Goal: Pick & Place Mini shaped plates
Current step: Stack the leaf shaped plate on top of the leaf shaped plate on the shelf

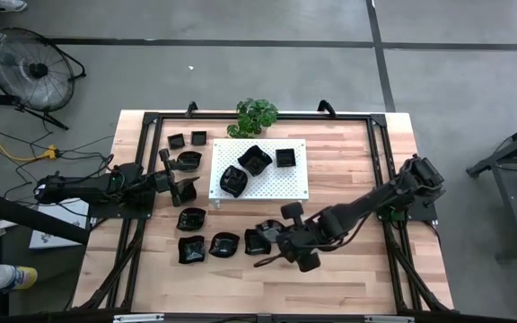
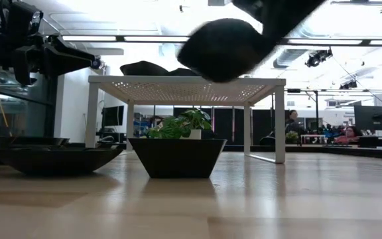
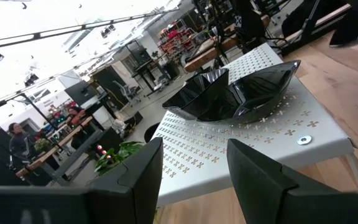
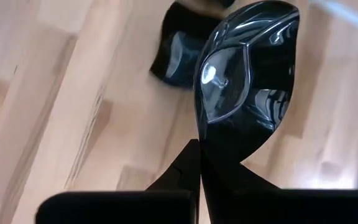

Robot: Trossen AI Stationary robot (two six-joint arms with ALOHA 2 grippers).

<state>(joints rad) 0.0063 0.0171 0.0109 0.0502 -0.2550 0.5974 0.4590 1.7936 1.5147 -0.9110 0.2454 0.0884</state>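
Several mini shaped plates, glossy black, lie around. Three sit on the white perforated board (image 1: pixel 290 184); others rest on the table left of it (image 1: pixel 189 160) and near the front (image 1: pixel 190 249). My right gripper (image 1: pixel 275 244) hangs over the front middle, shut on one plate (image 4: pixel 247 74), which shows high in the low view (image 2: pixel 224 50). Another plate (image 4: pixel 179 50) lies on the wood beyond it. My left gripper (image 3: pixel 194 177) waits open and level at the board's left side, facing two plates on the board (image 3: pixel 235 96). My right gripper pinches the plate's rim (image 4: pixel 219 146) between its two shut fingers, at the edge nearest the wrist. The fingers slant down from the table's right side. The plate is lifted clear of the table and tilted, its hollow side toward the wrist camera.
A green potted plant (image 1: pixel 257 115) stands behind the board's far edge. The board stands on legs (image 2: pixel 280 123) above the tabletop. A black frame (image 1: pixel 380 144) runs along the table's sides. Bare wood lies at the front right (image 1: pixel 357 269).
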